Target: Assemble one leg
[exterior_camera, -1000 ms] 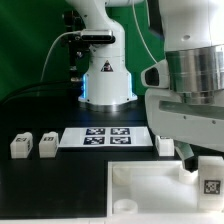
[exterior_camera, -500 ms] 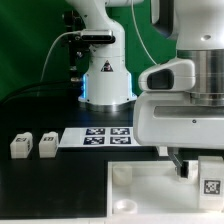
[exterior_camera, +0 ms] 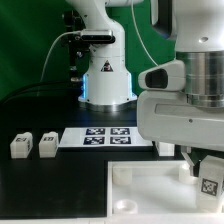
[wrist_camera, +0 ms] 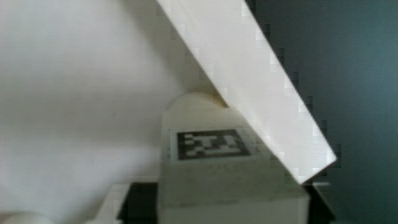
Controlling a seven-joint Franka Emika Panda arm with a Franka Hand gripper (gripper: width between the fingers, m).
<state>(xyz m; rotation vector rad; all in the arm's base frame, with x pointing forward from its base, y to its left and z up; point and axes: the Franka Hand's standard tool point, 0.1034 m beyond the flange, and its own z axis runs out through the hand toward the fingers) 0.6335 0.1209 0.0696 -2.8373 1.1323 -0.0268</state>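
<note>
My gripper is shut on a leg, a small white block whose black-and-white tag faces the camera. It stands upright in the right front corner of the large white tray. In the wrist view the same leg fills the space between the jaws of the gripper, its top by the tray's slanted edge. Two more legs lie on the black table at the exterior view's left.
The marker board lies flat behind the tray. The arm's white base stands behind it. My wrist housing hides the exterior view's right side. A white block peeks out beside the marker board.
The held leg has turned a little about its upright axis. The wrist housing has shifted a little. The two loose legs have not moved.
</note>
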